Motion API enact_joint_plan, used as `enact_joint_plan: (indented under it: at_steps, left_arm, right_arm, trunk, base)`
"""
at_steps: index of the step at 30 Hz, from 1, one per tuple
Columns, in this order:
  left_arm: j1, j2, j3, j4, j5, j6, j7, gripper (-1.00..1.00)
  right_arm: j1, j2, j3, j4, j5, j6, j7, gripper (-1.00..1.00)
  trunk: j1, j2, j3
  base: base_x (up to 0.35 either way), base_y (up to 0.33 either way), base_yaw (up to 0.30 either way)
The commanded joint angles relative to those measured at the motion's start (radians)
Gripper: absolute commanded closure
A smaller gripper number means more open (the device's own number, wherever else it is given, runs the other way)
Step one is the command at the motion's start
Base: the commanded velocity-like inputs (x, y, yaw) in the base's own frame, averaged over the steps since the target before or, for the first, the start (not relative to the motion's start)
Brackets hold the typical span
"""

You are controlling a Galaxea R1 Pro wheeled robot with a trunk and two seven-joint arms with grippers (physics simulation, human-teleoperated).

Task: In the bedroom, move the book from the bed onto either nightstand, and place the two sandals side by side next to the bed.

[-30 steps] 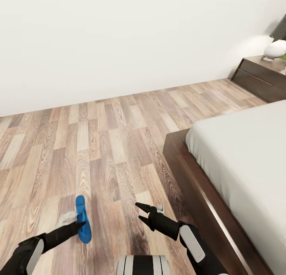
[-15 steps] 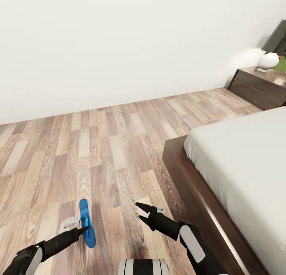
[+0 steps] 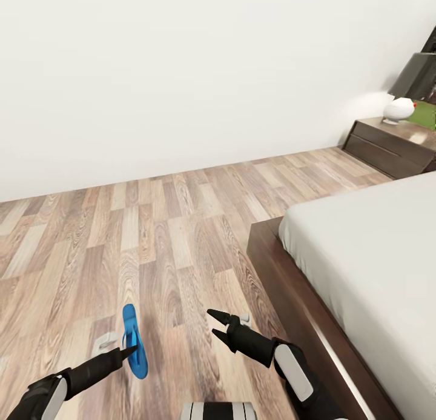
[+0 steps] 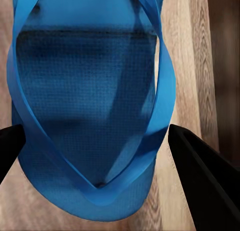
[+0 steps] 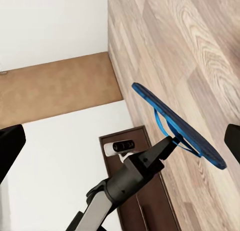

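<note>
Step in hand: carrying one sandal (image 3: 134, 341) to the bed (image 3: 369, 268). The left gripper (image 3: 128, 351) holds this sandal by the sides of its sole; in the left wrist view the sole (image 4: 85, 106) lies between the two fingers, raised above the wood floor (image 3: 169, 238). The right gripper (image 3: 212, 323) is empty, its fingers spread apart, just beside the bed frame (image 3: 284, 286). The nightstand (image 3: 387, 146) stands well beyond both grippers.

Next move, as judged: lower the sandal flat onto the floor next to the frame, then release. Leave space alongside for the second sandal.
</note>
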Motion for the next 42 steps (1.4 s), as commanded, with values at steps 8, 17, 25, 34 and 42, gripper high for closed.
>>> enact_joint_plan:
  at_steps: [8,17,25,34,42]
  left_arm:
    - [0.000,-0.004,0.001,0.000,0.005,0.008,-0.002,1.00]
    - [0.000,-0.004,0.001,0.000,0.004,0.008,-0.002,1.00]
    - [0.000,-0.005,0.000,0.000,0.003,0.008,-0.002,1.00]
    - [0.000,-0.017,0.001,0.000,0.002,0.008,-0.002,1.00]
    - [0.000,-0.018,0.001,0.000,0.002,0.008,-0.002,1.00]
  right_arm:
    - [0.000,0.000,-0.001,-0.001,-0.003,0.004,0.000,-1.00]
    - [0.000,0.000,-0.001,0.001,-0.003,0.006,0.000,-1.00]
    - [0.000,0.001,0.000,0.001,-0.004,0.005,0.000,-1.00]
    - [0.000,0.002,0.001,0.001,-0.006,0.006,0.000,-1.00]
    - [0.000,0.002,0.001,0.001,-0.006,0.006,0.001,-1.00]
  trunk:
    - [-0.004,0.002,0.030]
    - [-0.008,0.004,0.065]
    - [-0.011,0.006,0.096]
    - [-0.015,0.008,0.131]
    - [-0.019,0.010,0.162]
  base:
    - [0.000,0.000,0.000]
    - [0.000,0.000,0.000]
    - [0.000,0.000,0.000]
    - [0.000,0.000,0.000]
    - [0.000,0.000,0.000]
